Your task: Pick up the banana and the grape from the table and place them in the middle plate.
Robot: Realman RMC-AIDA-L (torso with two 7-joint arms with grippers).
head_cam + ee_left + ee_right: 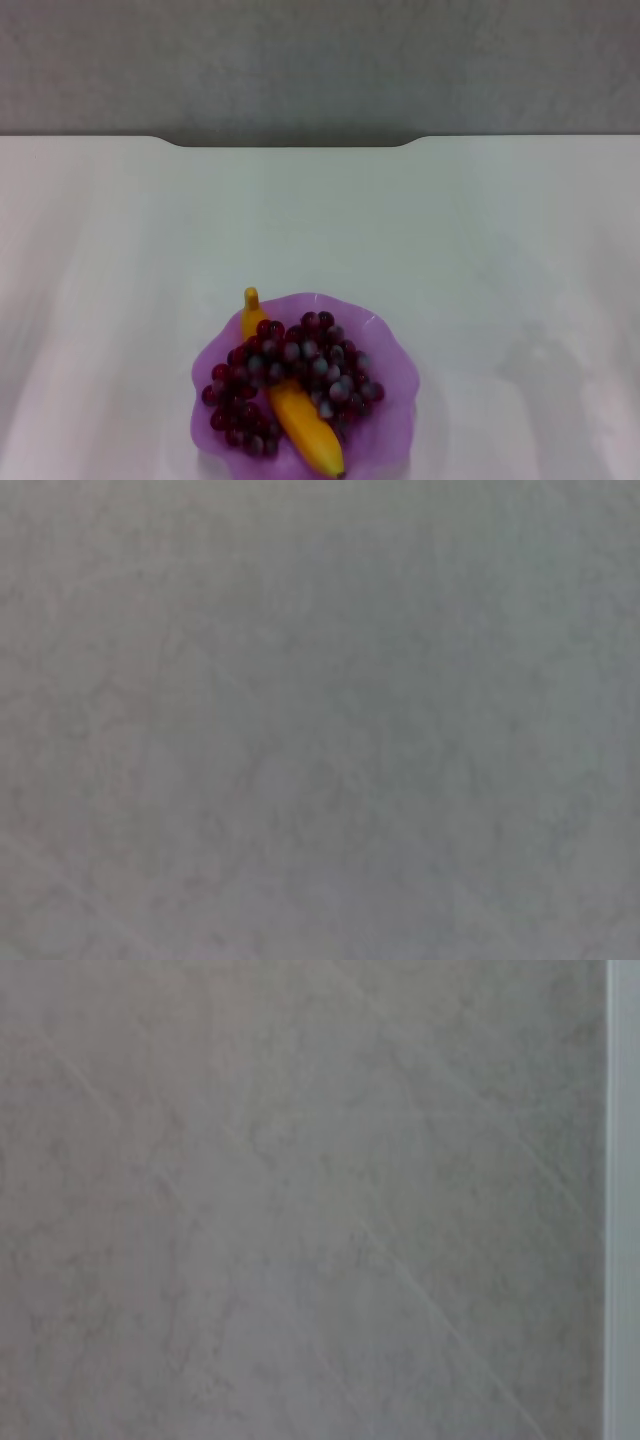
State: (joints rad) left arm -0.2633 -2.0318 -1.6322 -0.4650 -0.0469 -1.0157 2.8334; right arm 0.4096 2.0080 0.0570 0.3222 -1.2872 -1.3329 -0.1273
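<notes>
The middle plate [398, 385], translucent purple with a wavy, flower-like rim, sat on the white worktop [480, 250] at the near edge of the head view, a little left of centre, its nearest part cut off by the lower edge of the picture. Both fruits lay inside it. The banana [300, 420] ran diagonally across the plate, its stem end poking over the far-left rim and its dark tip pointing toward the near side, just right of the plate's middle. The grape [310, 355], a bunch of dark red-purple berries, was draped over the banana's middle, hiding that part of it; one mass of berries spread toward the right of the plate and another toward the near left, touching the banana on both sides. The worktop's far edge showed a shallow notch, with a grey mottled surface beyond it. Neither arm appeared in the head view, and each wrist view showed only a grey mottled surface, the right one with a pale strip along one border; no fingers were visible anywhere, so whether they were released or clenched could not be told.
</notes>
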